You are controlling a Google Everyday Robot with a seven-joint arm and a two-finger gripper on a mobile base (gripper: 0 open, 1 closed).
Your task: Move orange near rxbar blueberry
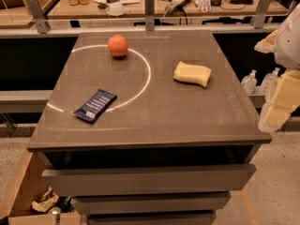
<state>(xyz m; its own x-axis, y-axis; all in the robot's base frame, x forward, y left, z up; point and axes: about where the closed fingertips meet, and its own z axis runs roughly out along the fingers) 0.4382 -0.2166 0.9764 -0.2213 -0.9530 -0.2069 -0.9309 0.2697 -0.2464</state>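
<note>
The orange (117, 45) sits on the grey table top (159, 111) near the back edge, left of centre, on a thin white arc of light. The rxbar blueberry (95, 105), a flat dark navy bar with white lettering, lies near the front left, well apart from the orange. My gripper (274, 114) hangs at the right edge of the view, off the table's right side and far from both things, with nothing visibly in it.
A pale yellow sponge (192, 74) lies on the right half of the table. Drawers stand open below the front edge. Clear bottles (249, 82) stand beyond the right edge. A cluttered bench runs along the back behind a rail.
</note>
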